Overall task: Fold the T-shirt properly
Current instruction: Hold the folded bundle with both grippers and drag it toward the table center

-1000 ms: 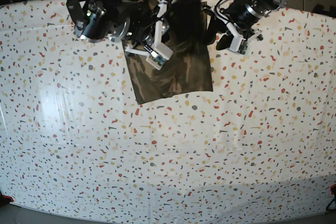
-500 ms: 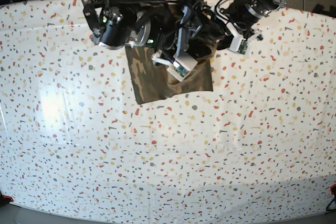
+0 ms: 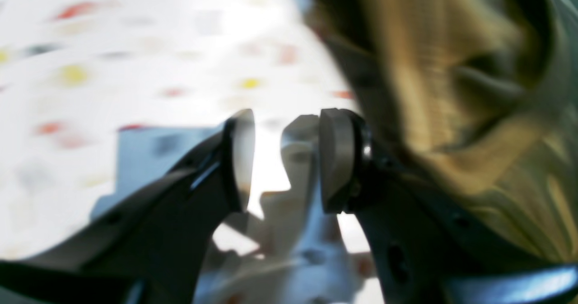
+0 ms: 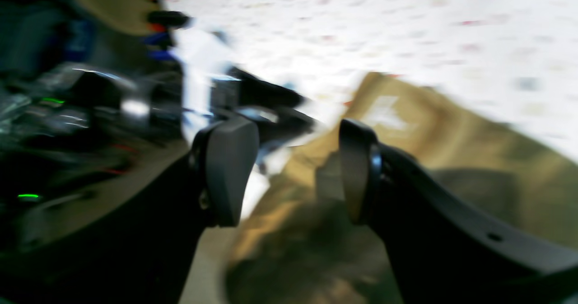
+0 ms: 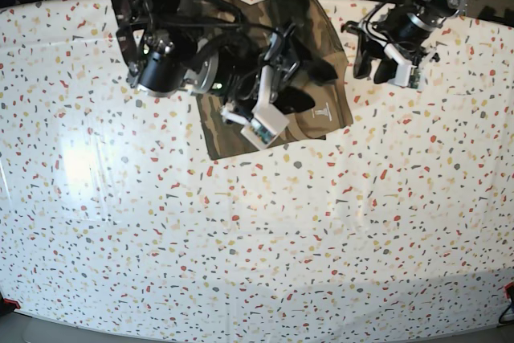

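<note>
"Across the near part of the bench (image 5: pixel 241 263), we have only bare speckled surface. Where does our T-shirt (image 5: pixel 229 138) begin?"

"Just beyond it, with the lower edge towards us. We see a narrow, layered bundle, and near its corner a white print (image 5: pixel 323 112). One layer juts out past the edge beneath, so we judge the fold only partly made."

"And our right gripper (image 4: pixel 295 173)?"

"Over the cloth, its fingers apart. We see no fabric clamped between them. If we sweep that hand back too low, a fingertip could snag the loose layer and drag it askew."

"What of our left gripper (image 3: pixel 286 159)?"

"Just beside the bundle, fingers apart too, with nothing but bench in the gap. If we close there, we pinch air, because the cloth lies off to one side."

"Could we knock the two together?"

"Possibly, if both reach for that jutting edge at once; they are near each other. At the far end the arms partly hide the cloth, so we could press in a wrinkle there without noticing."
</note>
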`<action>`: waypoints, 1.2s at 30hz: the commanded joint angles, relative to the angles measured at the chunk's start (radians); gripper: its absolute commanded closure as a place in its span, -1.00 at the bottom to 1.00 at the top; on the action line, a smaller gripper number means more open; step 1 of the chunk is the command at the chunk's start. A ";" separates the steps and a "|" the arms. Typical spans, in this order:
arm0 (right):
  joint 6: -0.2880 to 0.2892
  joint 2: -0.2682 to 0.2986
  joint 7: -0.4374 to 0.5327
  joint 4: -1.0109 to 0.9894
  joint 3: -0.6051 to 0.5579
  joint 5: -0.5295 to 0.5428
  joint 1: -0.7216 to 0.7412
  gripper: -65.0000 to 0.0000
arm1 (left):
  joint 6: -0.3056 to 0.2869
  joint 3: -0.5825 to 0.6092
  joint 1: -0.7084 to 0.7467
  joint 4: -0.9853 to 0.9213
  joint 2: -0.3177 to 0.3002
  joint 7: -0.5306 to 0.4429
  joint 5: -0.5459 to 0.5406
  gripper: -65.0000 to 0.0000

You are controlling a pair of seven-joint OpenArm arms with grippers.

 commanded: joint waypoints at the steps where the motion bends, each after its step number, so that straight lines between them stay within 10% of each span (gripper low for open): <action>1: 0.010 -0.001 0.023 0.016 0.027 -0.016 0.019 -0.02 | -0.020 -0.031 0.002 0.031 -0.003 -0.024 -0.058 0.29; 8: 0.009 0.088 0.047 -0.012 0.182 -0.090 0.046 0.34 | -0.117 -0.098 0.084 0.210 -0.003 0.033 -0.312 0.33; 12: 0.007 0.102 0.087 -0.124 0.195 -0.158 0.074 0.97 | -0.117 -0.003 0.135 0.248 -0.003 0.109 -0.334 0.59; 17: 0.009 0.094 0.145 -0.311 0.192 -0.159 0.156 1.00 | -0.117 0.140 0.185 0.248 -0.003 0.133 -0.325 1.00; 26: 0.009 0.095 0.142 -0.521 0.154 -0.260 0.275 1.00 | -0.117 0.348 0.253 0.237 -0.003 0.113 -0.235 1.00; 36: 0.010 0.098 0.132 -0.522 0.157 -0.377 0.208 1.00 | 0.023 0.378 0.096 -0.079 -0.004 0.006 -0.142 1.00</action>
